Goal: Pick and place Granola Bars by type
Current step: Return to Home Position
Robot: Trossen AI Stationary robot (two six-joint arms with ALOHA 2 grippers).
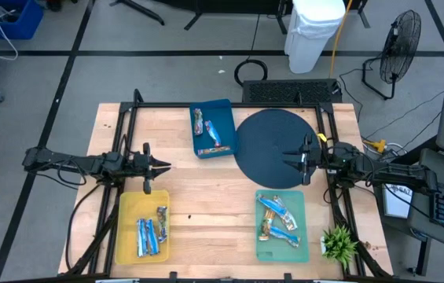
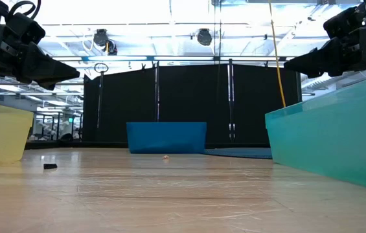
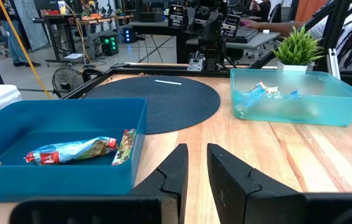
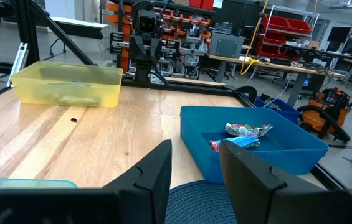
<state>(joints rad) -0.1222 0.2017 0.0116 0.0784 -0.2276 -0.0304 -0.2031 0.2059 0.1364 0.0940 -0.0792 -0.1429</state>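
Granola bars lie in three trays. The blue tray (image 1: pixel 229 110) at the far middle holds a blue bar and two brownish ones. The yellow tray (image 1: pixel 127 206) at the near left holds blue-and-white bars (image 1: pixel 151 234). The green tray (image 1: pixel 299 203) at the near right holds blue and brownish bars (image 1: pixel 278 220). My left gripper (image 1: pixel 163 167) hovers level above the table's left side, open by a narrow gap (image 3: pixel 196 149), with nothing in it. My right gripper (image 1: pixel 286 157) hovers level over the dark round mat (image 1: pixel 269 134), open (image 4: pixel 194 146) and holding nothing.
A small potted plant (image 1: pixel 338 244) stands at the near right corner. A tiny black bit (image 2: pixel 50 166) lies on the wood near the yellow tray. Bare wood stretches between the trays in the table's middle. A black frame (image 1: pixel 206 105) runs round the table.
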